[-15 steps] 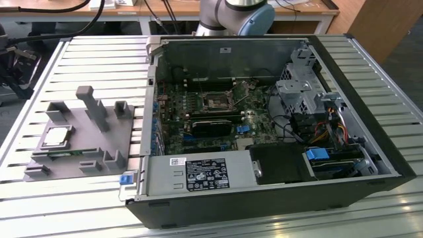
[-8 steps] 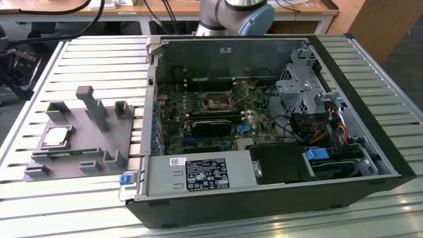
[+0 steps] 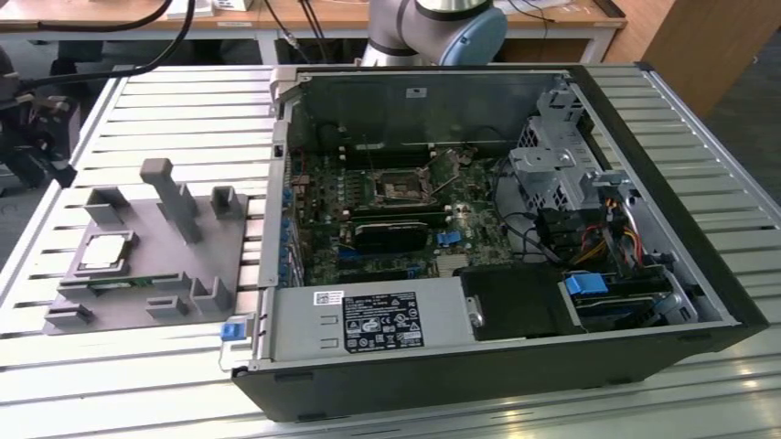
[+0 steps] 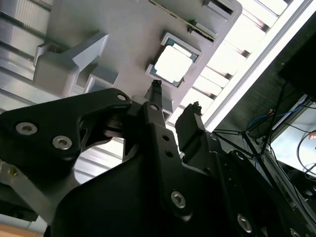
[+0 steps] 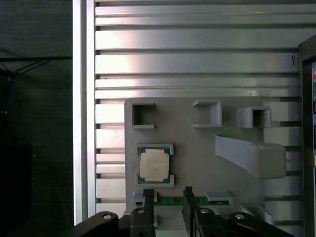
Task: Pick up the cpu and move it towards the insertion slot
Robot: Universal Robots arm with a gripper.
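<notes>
Hovering above the tray [image 5: 197,148], gripper [image 5: 168,193] empty, fingers [image 5: 148,198] spread. The cpu [image 5: 154,164] lies in its tray pocket, well apart from the slot [image 3: 400,187]. Risk: thin chip, pocket lips tight beside it; a slightly off descent could clip a lip or tilt it.

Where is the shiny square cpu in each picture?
Exterior view: cpu lies on the grey holder, at the exterior view's left, outside the computer case.
First wrist view: cpu in its pocket, just past the open gripper.
Second wrist view: cpu just past the gripper too.
Shared landmark: the holder's slanted post.
</notes>
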